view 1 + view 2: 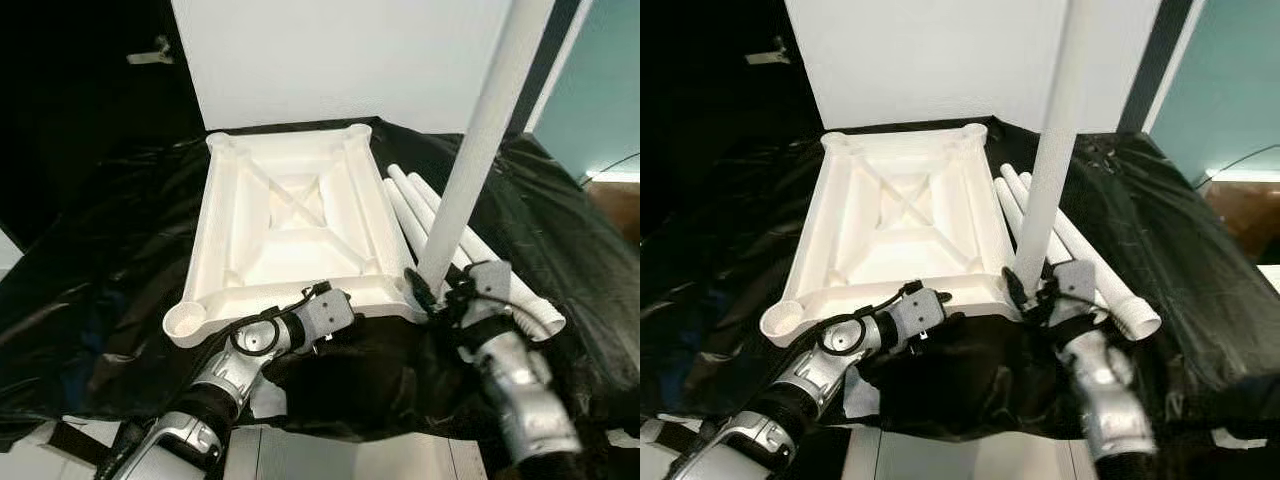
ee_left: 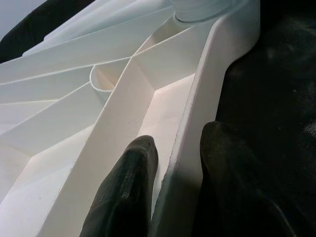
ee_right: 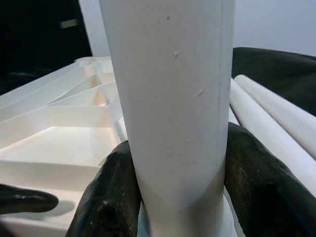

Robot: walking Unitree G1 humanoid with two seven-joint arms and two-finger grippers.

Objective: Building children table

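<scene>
Clenched around a smooth white leg [image 1: 478, 140], the right gripper [image 3: 173, 197] presses its two black fingers against either side of the round tube, which stands upright at the near right corner of the tabletop [image 1: 290, 225]. That tabletop is a white moulded plastic slab lying upside down, its underside a grid of raised ribs that cross in an X at the middle, with a round socket at each corner; the near left socket [image 1: 186, 319] is an open cup. The left gripper [image 2: 173, 187] pinches the tabletop's near rim, one matte black finger inside the rib channel and the other outside against the wall. Just beside the tabletop's right edge lie spare legs [image 1: 425, 215], long smooth white tubes side by side, running away from the robot. All of this rests on a wrinkled, glossy black sheet [image 1: 90, 290]. Behind the tabletop stands a flat white panel [image 1: 340, 60], and to the far right a teal wall [image 1: 605, 90].
</scene>
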